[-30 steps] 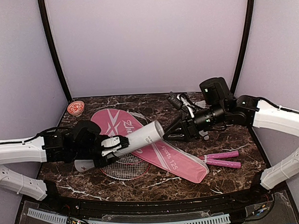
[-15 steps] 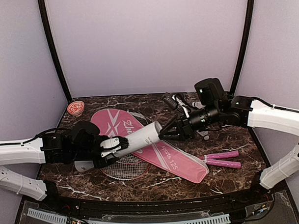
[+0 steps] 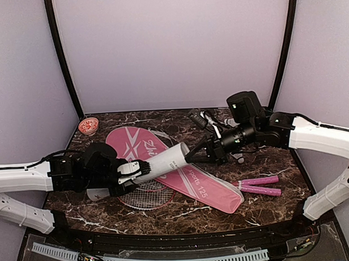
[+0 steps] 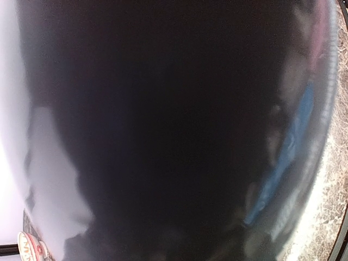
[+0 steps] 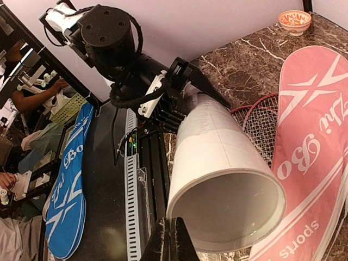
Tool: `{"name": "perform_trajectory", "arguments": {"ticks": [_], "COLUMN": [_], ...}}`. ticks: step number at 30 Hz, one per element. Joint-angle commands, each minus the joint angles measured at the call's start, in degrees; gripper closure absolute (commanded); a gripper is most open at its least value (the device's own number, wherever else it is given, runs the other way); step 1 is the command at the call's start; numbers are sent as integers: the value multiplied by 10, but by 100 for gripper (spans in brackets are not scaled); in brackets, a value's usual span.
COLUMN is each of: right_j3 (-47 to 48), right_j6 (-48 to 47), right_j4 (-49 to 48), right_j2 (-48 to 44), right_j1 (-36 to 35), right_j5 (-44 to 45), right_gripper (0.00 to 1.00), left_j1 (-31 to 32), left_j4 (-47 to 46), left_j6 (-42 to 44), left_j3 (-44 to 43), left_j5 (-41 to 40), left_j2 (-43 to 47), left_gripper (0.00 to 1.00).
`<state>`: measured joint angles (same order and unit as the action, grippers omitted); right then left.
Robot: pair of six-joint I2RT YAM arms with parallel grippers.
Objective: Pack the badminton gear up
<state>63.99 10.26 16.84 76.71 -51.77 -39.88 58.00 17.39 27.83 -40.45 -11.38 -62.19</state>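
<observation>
My left gripper [image 3: 137, 169] is shut on the long white tube [image 3: 164, 159] and holds it tilted above the table, open end toward the right. The left wrist view is dark and blocked. My right gripper [image 3: 191, 157] is shut, its tips at the lower rim of the tube's open mouth [image 5: 228, 212]; nothing shows between its fingers [image 5: 169, 239]. The pink bag [image 3: 187, 176] lies flat under the tube. Two red racket heads [image 3: 145, 195] lie below the tube, and their pink handles [image 3: 259, 186] stick out past the bag. No shuttlecock or red cap shows clearly.
A small red-and-white patterned bowl [image 3: 88, 125] stands at the back left corner. Black cables and a white piece [image 3: 211, 119] lie at the back behind the right arm. A slotted rail [image 3: 150, 260] runs along the near table edge.
My right gripper has moved left, up to the tube's open end. The left gripper and the tube have barely moved.
</observation>
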Motion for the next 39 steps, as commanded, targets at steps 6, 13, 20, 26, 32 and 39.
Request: {"name": "perform_trajectory", "arguments": {"ticks": [6, 13, 20, 26, 32, 39], "right_j3": [-3, -20, -20, -33, -29, 38], "right_j6": [11, 16, -2, -36, -38, -44], "right_j4": [-22, -14, 19, 73, 52, 36], "right_j2": [-45, -76, -95, -75, 10, 134], "right_j1": [17, 59, 103, 102, 81, 40], "right_j5": [-20, -30, 43, 164, 266, 267], "right_gripper": [100, 100, 100, 100, 100, 100], "left_j1": [4, 4, 4, 3, 3, 3], "left_j4": [-5, -3, -7, 1, -1, 16], "left_j6": [7, 4, -14, -44, -58, -88], "left_j3": [16, 19, 15, 14, 19, 21], "left_j5": [-15, -12, -24, -50, -59, -66], "left_j2": [22, 28, 29, 49, 60, 88], "left_gripper": [59, 59, 59, 59, 59, 59]}}
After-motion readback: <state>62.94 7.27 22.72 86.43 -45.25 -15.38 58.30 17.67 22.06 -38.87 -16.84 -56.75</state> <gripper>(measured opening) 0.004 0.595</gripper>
